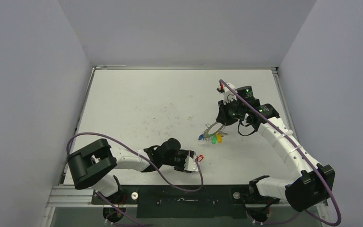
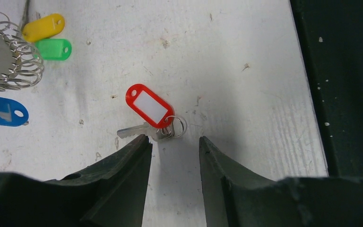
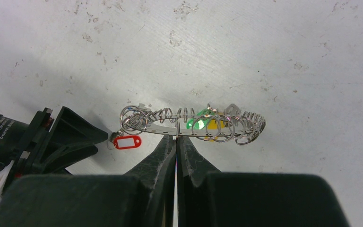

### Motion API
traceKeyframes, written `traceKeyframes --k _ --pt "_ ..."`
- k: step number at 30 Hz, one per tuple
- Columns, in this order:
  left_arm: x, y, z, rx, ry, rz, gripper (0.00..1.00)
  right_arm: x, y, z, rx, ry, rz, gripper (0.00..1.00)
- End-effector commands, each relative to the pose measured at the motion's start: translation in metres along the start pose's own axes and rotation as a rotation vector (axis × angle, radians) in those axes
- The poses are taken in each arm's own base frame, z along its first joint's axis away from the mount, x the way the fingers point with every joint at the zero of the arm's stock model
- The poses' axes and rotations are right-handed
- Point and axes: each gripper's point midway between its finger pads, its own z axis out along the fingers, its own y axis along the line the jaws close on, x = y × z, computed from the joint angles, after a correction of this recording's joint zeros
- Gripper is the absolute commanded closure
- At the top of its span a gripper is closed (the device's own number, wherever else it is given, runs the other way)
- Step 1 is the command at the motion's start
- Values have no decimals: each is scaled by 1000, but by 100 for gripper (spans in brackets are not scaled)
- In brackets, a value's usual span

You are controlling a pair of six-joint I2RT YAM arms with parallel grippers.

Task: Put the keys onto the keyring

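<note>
The red-tagged key [image 2: 151, 106] lies flat on the white table just beyond my left gripper [image 2: 172, 142], which is open with nothing between its fingers. Seen from above, this key [image 1: 199, 157] sits near the table's front edge, at the tip of the left gripper [image 1: 192, 161]. My right gripper [image 3: 176, 137] is shut on the rim of the keyring [image 3: 189, 127] and holds it tilted off the table [image 1: 212, 129]. The blue-tagged key [image 2: 2, 112] lies at the ring's lower edge [image 1: 201, 137]. I cannot tell whether it is hooked on.
A green tag [image 2: 53, 49] and a yellow tag [image 2: 43, 27] lie by the ring's wire loops [image 1: 216, 139]. The black front rail [image 2: 350, 94] runs close to the red-tagged key. Grey walls enclose the table on three sides.
</note>
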Motion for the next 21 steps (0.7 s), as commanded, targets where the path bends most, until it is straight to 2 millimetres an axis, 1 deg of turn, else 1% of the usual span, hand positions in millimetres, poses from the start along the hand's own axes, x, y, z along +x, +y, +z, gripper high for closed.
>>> traceKeyframes --k 1,10,16,21 --pt "-23 7 -7 -47 -64 17 60 -22 2 -7 -11 -75 -11 100" --pt "-16 7 6 -53 -44 32 62 -21 1 -5 -8 -73 -9 100" --pt "-18 10 15 -51 -49 45 63 -20 2 -4 -12 -69 -8 100" --pt "-15 11 20 -50 -33 48 68 -21 1 -6 -8 -72 -9 100"
